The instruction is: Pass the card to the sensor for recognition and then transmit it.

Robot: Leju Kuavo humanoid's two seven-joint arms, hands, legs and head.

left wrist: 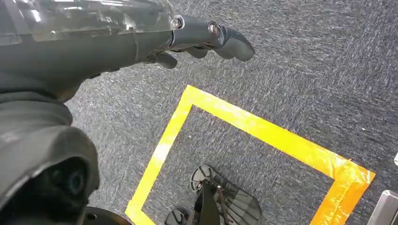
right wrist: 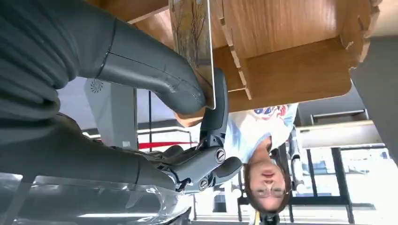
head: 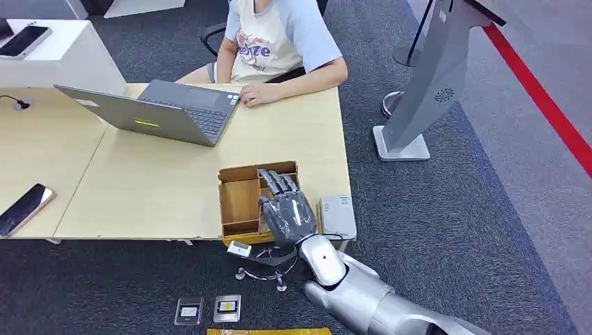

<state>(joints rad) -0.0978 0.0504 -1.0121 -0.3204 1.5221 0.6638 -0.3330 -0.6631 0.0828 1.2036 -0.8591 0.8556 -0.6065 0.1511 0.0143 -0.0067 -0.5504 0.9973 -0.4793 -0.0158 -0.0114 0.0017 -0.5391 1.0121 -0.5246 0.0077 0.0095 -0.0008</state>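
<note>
An office: a person [head: 279, 42] works at a laptop [head: 164, 112] on a tabletop [head: 139, 188], grey carpet [head: 447, 230] underfoot

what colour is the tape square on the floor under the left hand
Yellow, shading to orange at one corner; the tape square on dark grey carpet shows best in the left wrist view.

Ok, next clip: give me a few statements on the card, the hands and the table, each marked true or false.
1. The right robot hand pinches a card at the wooden box. True.
2. The left robot hand holds a card. False: it hangs above the carpet holding nothing.
3. A grey sensor sits on the table beside the box. True.
4. The laptop is closed. False: it is open, in front of a seated person.
</note>
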